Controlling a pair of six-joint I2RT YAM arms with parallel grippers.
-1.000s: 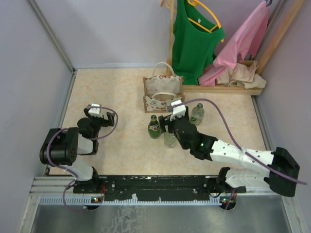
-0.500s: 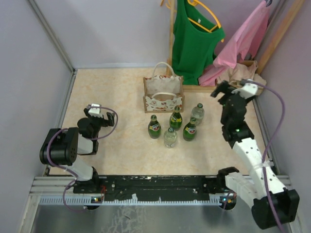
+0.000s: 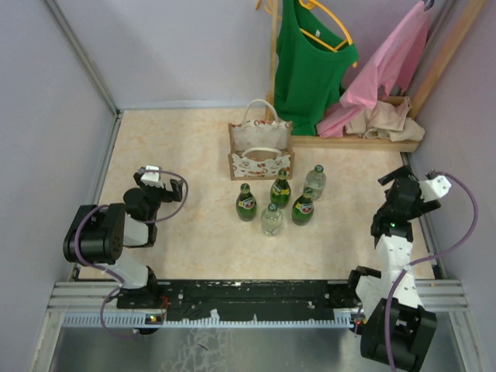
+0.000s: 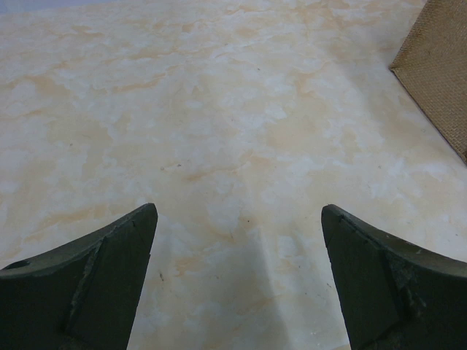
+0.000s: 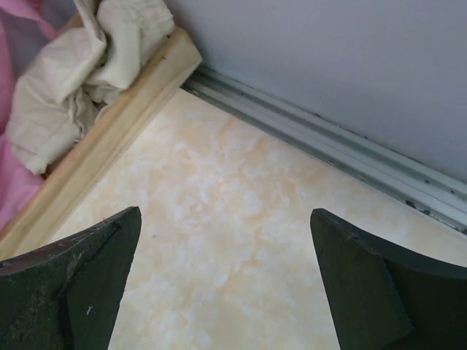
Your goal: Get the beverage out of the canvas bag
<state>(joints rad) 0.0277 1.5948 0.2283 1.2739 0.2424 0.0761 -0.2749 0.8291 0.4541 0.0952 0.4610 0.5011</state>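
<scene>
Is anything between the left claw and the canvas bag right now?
Nothing visible: bare table lies between the left claw and the canvas bag. The five bottles stand in front of the bag, off that line.

In the top external view the inside of the canvas bag (image 3: 260,151) is too small to make out. The labels on the bottles (image 3: 280,190) cannot be read, and the green top (image 3: 310,62) and pink garment (image 3: 387,66) run off the upper edge. The left wrist view catches only one corner of the canvas bag at its right edge. The right wrist view cuts off the cream cloth (image 5: 73,80) and the pink garment at its top and left edges, and in both wrist views the jaws run off the bottom.
</scene>
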